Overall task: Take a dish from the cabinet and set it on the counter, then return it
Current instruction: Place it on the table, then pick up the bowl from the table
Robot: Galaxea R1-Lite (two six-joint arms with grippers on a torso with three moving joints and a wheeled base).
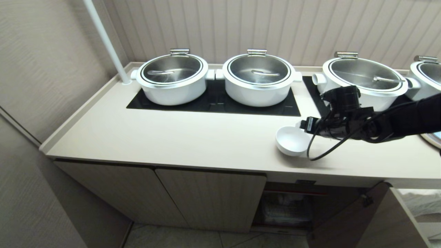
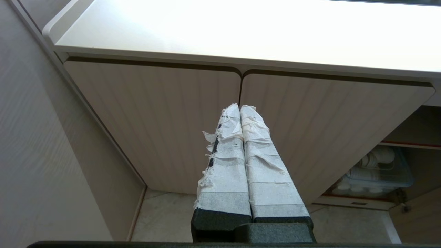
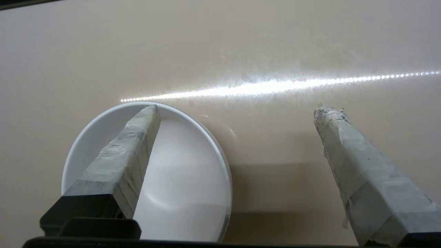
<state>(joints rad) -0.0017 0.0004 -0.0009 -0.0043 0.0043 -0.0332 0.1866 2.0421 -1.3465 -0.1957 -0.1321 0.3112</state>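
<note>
The dish, a small white bowl, stands upright on the counter near its front edge. My right gripper reaches in from the right and hovers at the bowl's right rim. In the right wrist view the gripper is open wide: one taped finger lies over the inside of the dish, the other stands well clear above the bare counter, and neither presses on the bowl. My left gripper is shut and empty, parked low before the cabinet's closed fluted doors.
Several large white pots with glass lids stand on black glass panels at the back of the counter. Below the dish the cabinet compartment is open, its door swung out to the right. Stacked white cups in a clear box sit inside.
</note>
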